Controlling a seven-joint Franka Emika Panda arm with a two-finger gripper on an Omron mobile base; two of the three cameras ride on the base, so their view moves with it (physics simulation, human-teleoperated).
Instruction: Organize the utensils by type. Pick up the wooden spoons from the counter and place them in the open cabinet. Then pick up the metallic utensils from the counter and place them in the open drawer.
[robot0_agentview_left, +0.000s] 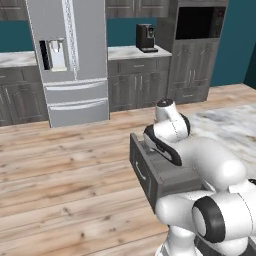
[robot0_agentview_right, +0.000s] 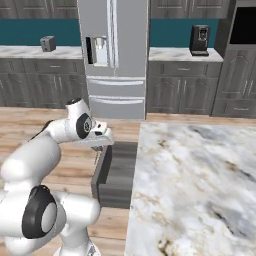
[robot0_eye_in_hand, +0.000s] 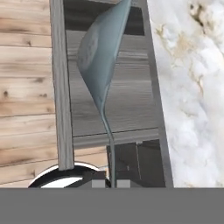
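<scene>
In the hand view my gripper (robot0_eye_in_hand: 111, 183) is shut on the thin handle of the small grey metal spoon (robot0_eye_in_hand: 103, 48), whose bowl points away from the hand. The spoon hangs over the inside of the open drawer (robot0_eye_in_hand: 118, 100), a dark grey box pulled out beside the marble counter (robot0_eye_in_hand: 192, 87). From the right base view the gripper (robot0_agentview_right: 99, 146) sits just above the drawer's (robot0_agentview_right: 117, 172) outer left edge, next to the counter (robot0_agentview_right: 195, 190). In the left base view the arm covers part of the drawer (robot0_agentview_left: 160, 175) and the counter (robot0_agentview_left: 230, 125) lies behind it.
A steel fridge (robot0_agentview_right: 116, 55) stands across the wooden floor (robot0_agentview_left: 65, 175). A black coffee machine (robot0_agentview_right: 200, 40) and a toaster (robot0_agentview_right: 48, 43) sit on the far counters. A wall oven (robot0_agentview_left: 197, 22) is at the back right, above dark grey cabinets.
</scene>
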